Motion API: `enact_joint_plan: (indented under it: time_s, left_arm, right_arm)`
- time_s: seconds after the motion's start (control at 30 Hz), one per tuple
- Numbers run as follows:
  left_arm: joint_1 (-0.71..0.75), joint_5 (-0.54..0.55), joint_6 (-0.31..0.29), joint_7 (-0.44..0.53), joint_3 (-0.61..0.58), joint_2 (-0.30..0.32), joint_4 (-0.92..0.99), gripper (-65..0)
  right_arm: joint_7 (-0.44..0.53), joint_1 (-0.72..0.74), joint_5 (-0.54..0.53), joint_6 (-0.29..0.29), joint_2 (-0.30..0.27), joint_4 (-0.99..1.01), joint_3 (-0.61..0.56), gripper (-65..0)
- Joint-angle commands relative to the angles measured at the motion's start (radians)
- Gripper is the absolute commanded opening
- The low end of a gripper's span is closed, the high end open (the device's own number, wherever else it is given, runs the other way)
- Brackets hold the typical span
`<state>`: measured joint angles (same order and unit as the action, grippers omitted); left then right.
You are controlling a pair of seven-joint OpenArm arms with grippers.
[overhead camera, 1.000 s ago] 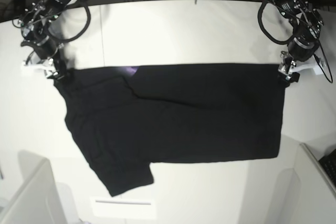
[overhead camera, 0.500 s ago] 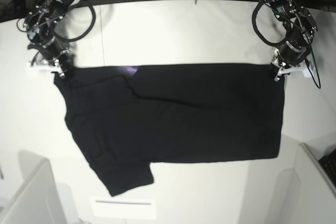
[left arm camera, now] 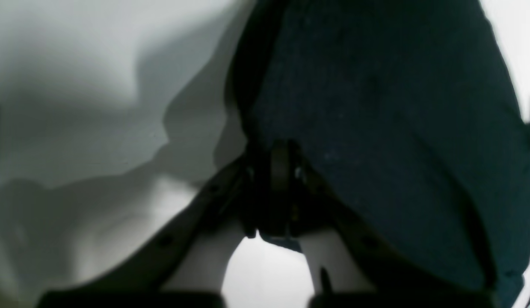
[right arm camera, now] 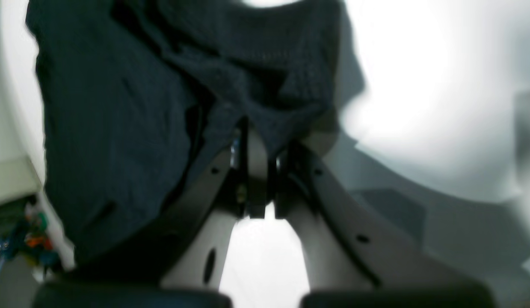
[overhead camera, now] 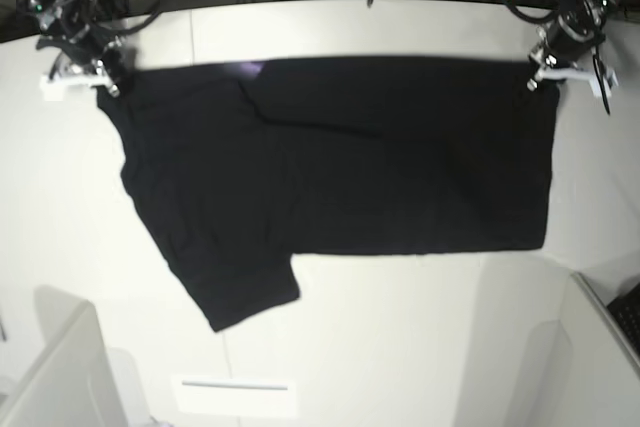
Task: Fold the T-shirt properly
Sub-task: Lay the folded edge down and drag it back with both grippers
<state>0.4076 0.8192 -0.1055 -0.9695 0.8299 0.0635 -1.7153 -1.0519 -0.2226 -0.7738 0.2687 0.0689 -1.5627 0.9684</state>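
Left wrist view: left gripper (left arm camera: 278,171) clamped on black cloth, jaws drawn together with a fold of the T-shirt (left arm camera: 376,128) pinched between them. Fabric hanging away up and to the right; pale table (left arm camera: 76,85) to the left, crossed by soft shadows. Nothing else near the fingertips.

Right wrist view: right gripper (right arm camera: 256,167) likewise closed on a bunched corner of the T-shirt (right arm camera: 119,128), cloth rucked into ridges just above the pinch. Open white table (right arm camera: 418,85) to the right; blurred coloured clutter at the lower left, too indistinct to name.

Base view: T-shirt (overhead camera: 350,167) stretched between the two arms at the far side of the table (overhead camera: 420,347), top edge pulled into a straight line from the right gripper (overhead camera: 105,82) on the picture's left to the left gripper (overhead camera: 540,72) on the picture's right. One sleeve trailing toward the lower left; lower hem running level across the middle.

Judged as the grasp-and-carry stage of a fold, both corners secured. Next move likely to call for both arms travelling together and level, keeping the held edge taut, then both grippers opening to leave the T-shirt flat near the far edge. Broad bare tabletop toward the near side; grey panels at both near corners and cables along the far edge marking the limits.
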Motion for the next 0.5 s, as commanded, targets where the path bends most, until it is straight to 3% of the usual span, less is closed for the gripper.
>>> enact_joint_plan:
  time_s: [0.0, 0.33, 0.47]
  left_arm:
    - [0.021, 0.005, -0.003, 0.025, 0.010, 0.012, -0.032, -65.0]
    - [0.110, 0.005, -0.003, 0.027, 0.010, 0.008, -0.056, -65.0]
    - [0.110, 0.007, -0.003, 0.022, 0.061, -0.006, -0.056, -65.0]
  right_arm:
    - [0.008, -0.007, -0.006, 0.002, -0.008, -0.035, 0.027, -65.0]
    - [-0.130, -0.059, -0.006, 0.005, -0.005, -0.086, 0.131, -65.0]
    - [-0.143, -0.062, -0.006, 0.005, -0.005, -0.086, 0.131, -65.0]
